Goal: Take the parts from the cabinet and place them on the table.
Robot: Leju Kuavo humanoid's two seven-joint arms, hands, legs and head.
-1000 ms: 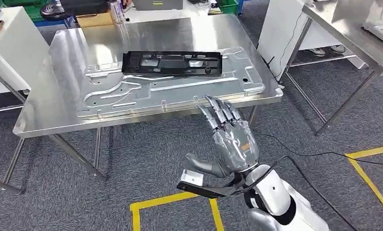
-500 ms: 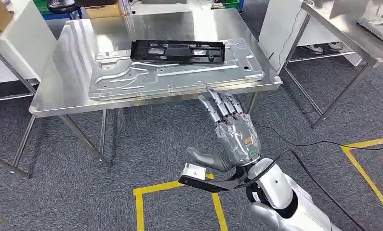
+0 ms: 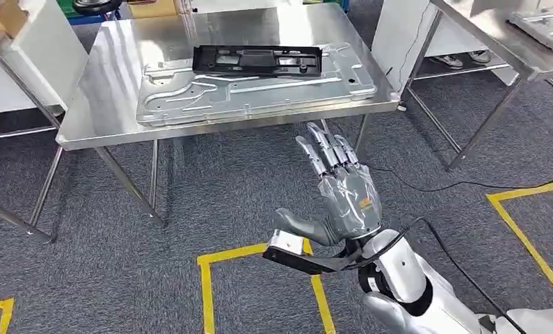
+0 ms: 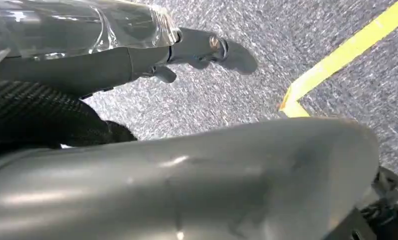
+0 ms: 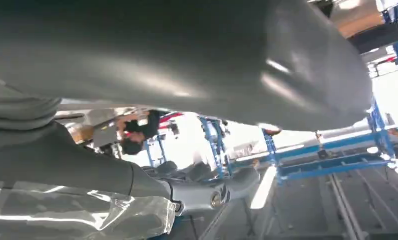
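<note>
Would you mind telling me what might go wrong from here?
The large silver stamped metal panel lies close to the steel table's near edge; a knock might slide it off. The right hand, open, is raised just before that edge. A black cable crosses the carpet: a tripping hazard.

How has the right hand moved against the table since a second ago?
Yes: the right hand has drawn back from the table; fingertips now sit off its front edge.

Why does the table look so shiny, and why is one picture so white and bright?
Head view: ceiling lights glare off the steel table, though the black part stays sharp. Right wrist view: bright light behind washes out the background. Left wrist view: the carpet looks smeared.
</note>
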